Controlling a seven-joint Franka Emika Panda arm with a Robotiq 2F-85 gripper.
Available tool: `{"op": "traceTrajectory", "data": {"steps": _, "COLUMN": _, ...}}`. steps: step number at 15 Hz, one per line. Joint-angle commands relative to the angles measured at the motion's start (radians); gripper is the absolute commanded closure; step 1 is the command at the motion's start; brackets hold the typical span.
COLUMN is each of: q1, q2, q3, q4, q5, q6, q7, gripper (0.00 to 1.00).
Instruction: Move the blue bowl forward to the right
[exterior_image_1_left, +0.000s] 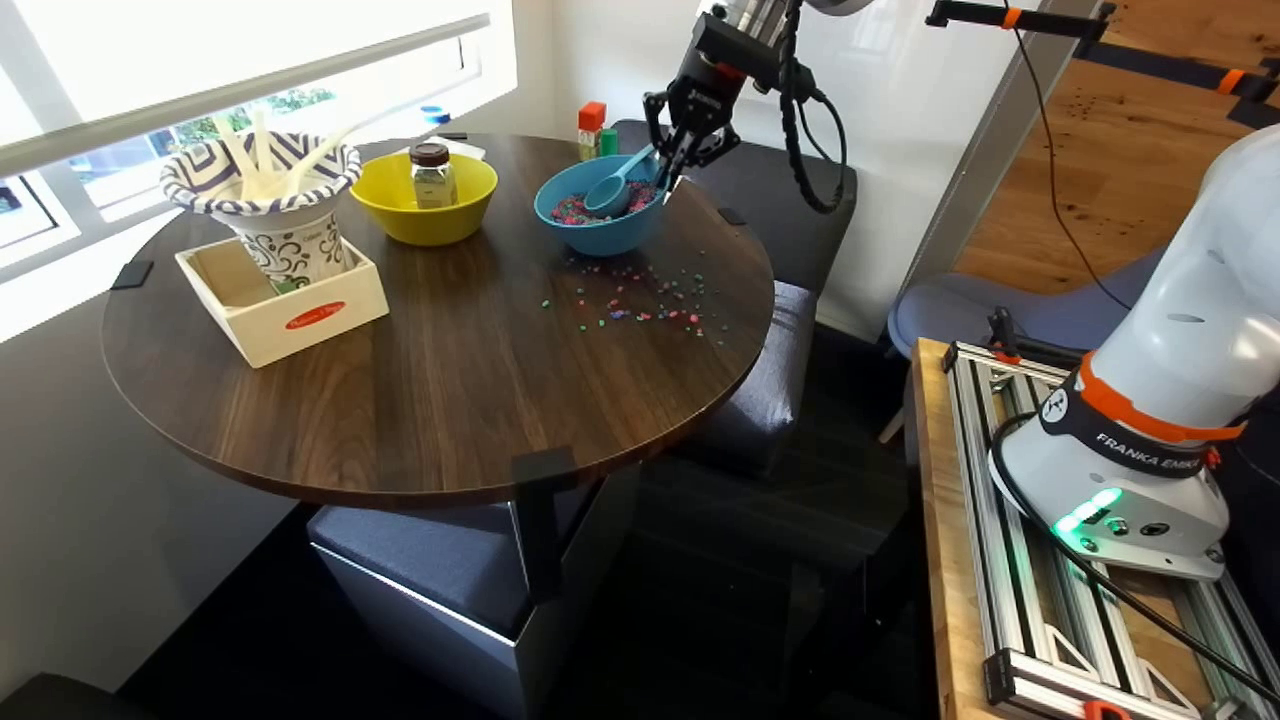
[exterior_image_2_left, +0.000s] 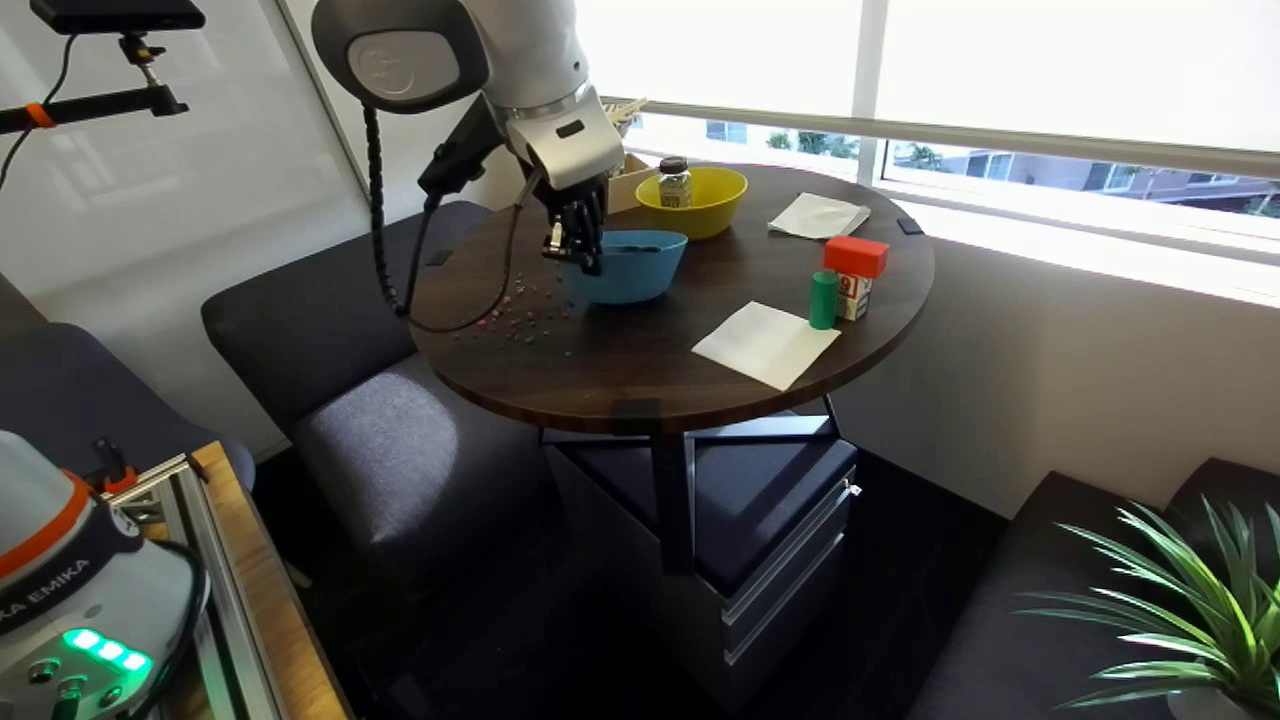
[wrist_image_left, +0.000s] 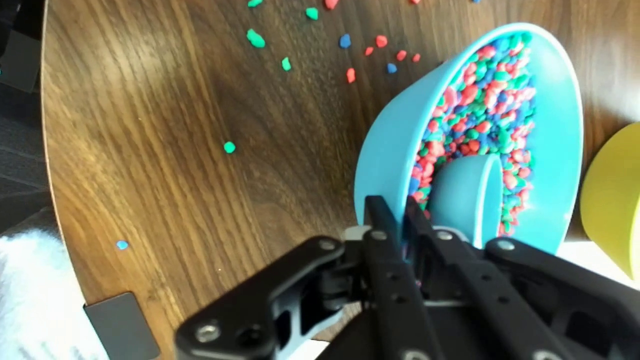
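Black fingers (wrist_image_left: 380, 220) pinch the blue bowl (exterior_image_1_left: 605, 238) by its rim at the round table (exterior_image_1_left: 430, 400) before me. Left to right in an exterior view, a wooden box (exterior_image_1_left: 310, 324) carries a patterned cup (exterior_image_1_left: 290, 245), a yellow bowl (exterior_image_1_left: 430, 224) holds a jar (exterior_image_1_left: 433, 180), and the blue bowl follows, a scoop (exterior_image_1_left: 607, 197) lying in its colored bits (wrist_image_left: 480, 110).

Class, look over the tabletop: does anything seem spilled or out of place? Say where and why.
Yes. Loose red, green and blue bits lie scattered on the table beside the blue bowl. They look spilled, since similar bits sit inside it.
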Motion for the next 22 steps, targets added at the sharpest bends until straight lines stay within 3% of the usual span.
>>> {"op": "traceTrajectory", "data": {"steps": 1, "q1": -0.001, "q2": -0.055, "q3": -0.003, "q4": -0.041, "q5": 0.072, "q6": 0.048, "q7": -0.038, "gripper": 0.97}}
{"op": "traceTrajectory", "data": {"steps": 10, "q1": -0.012, "q2": -0.091, "q3": -0.022, "q4": -0.081, "q5": 0.277, "q6": 0.08, "q7": -0.161, "gripper": 0.97}}
{"op": "traceTrajectory", "data": {"steps": 15, "q1": -0.023, "q2": -0.147, "q3": -0.03, "q4": -0.107, "q5": 0.27, "q6": 0.164, "q7": -0.145, "gripper": 0.97}}
{"op": "traceTrajectory", "data": {"steps": 17, "q1": -0.024, "q2": -0.152, "q3": -0.034, "q4": -0.089, "q5": 0.263, "q6": 0.146, "q7": -0.141, "gripper": 0.97}}
{"op": "traceTrajectory", "data": {"steps": 18, "q1": -0.026, "q2": -0.093, "q3": -0.034, "q4": -0.08, "q5": 0.238, "q6": 0.148, "q7": -0.137, "gripper": 0.97}}
{"op": "traceTrajectory", "data": {"steps": 19, "q1": -0.026, "q2": -0.096, "q3": -0.035, "q4": -0.08, "q5": 0.235, "q6": 0.148, "q7": -0.137, "gripper": 0.9}}
{"op": "traceTrajectory", "data": {"steps": 21, "q1": -0.027, "q2": -0.082, "q3": -0.034, "q4": -0.085, "q5": 0.233, "q6": 0.147, "q7": -0.137, "gripper": 0.9}}
{"op": "traceTrajectory", "data": {"steps": 22, "q1": -0.027, "q2": -0.072, "q3": -0.034, "q4": -0.086, "q5": 0.232, "q6": 0.147, "q7": -0.137, "gripper": 0.97}}
